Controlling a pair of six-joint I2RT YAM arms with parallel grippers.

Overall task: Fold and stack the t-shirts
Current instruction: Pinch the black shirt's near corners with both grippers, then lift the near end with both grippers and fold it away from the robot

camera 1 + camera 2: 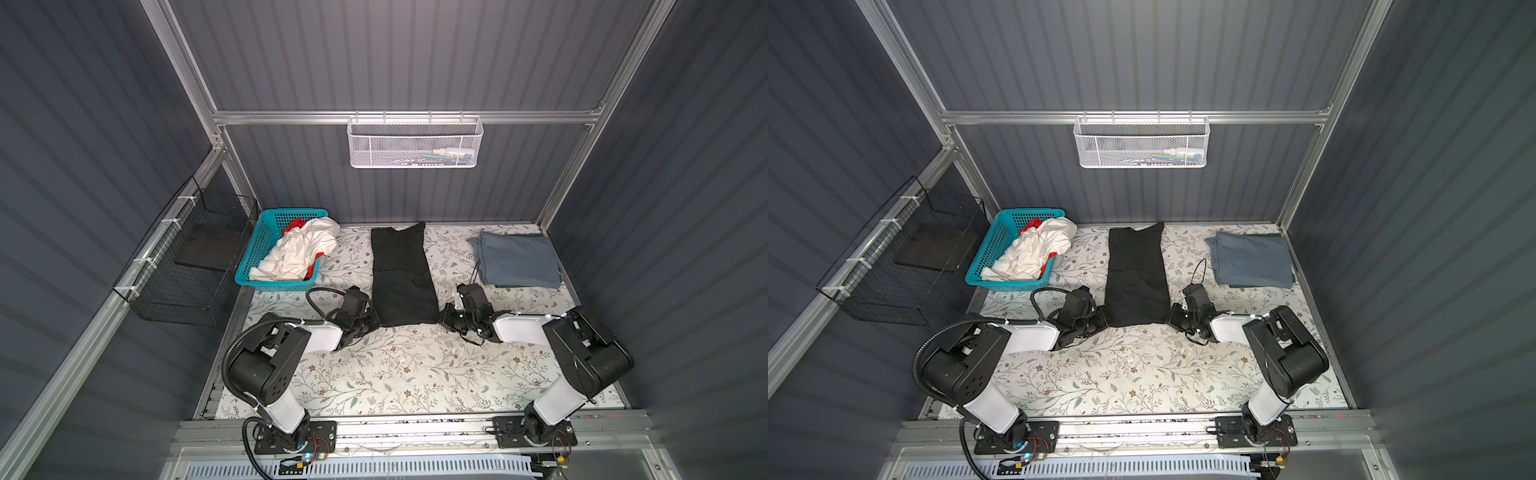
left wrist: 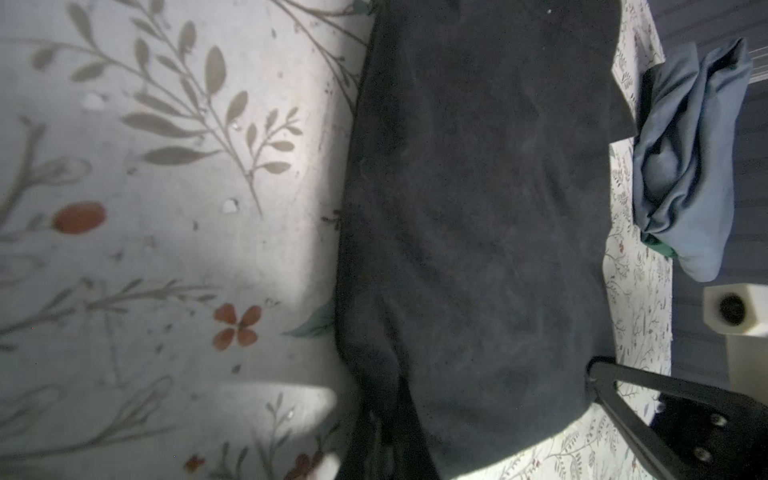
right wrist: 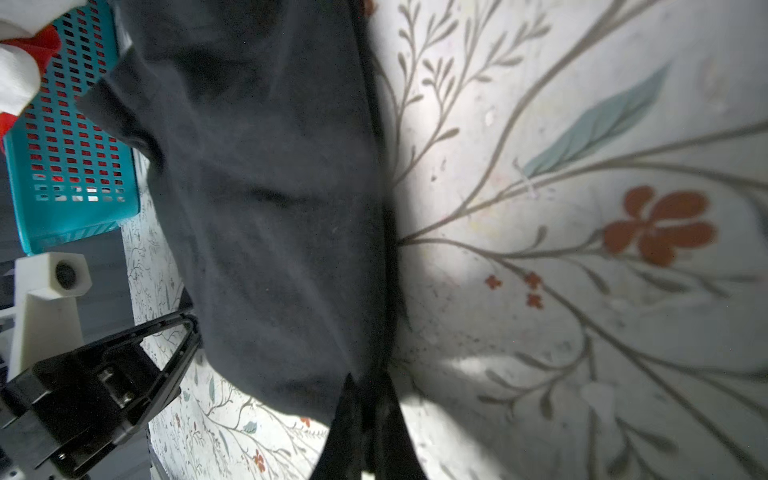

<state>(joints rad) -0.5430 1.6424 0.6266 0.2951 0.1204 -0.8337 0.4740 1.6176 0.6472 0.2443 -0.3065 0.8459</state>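
Two end effectors worked at the near end of the black t-shirt (image 1: pixel 401 274), which lay flat on the floral surface (image 1: pixel 395 365) as a long, narrow strip with its collar end toward the back wall. The left end effector (image 1: pixel 375 323) sat low at the strip's near left corner, and the right end effector (image 1: pixel 441 318) sat low at its near right corner. The two faced each other across the hem. In the right wrist view the right jaws were pinched tight together with the corner of the dark cloth caught between them. In the left wrist view the fingers were lost in shadow and black fabric, but the cloth bunched up where they met it, and the left jaws were likewise drawn fully together on that corner. To the right of the strip's far half, well apart from it, the blue-grey t-shirt (image 1: pixel 517 259) lay folded into a flat rectangle. To the left of the far half, near it but not touching, stood a teal basket (image 1: pixel 274 286). It held the crumpled white t-shirt (image 1: pixel 297 249), which spilled over the rim on the side facing the black strip. Parts of the red t-shirt (image 1: pixel 293 225) showed from under the white one at both ends of the heap.
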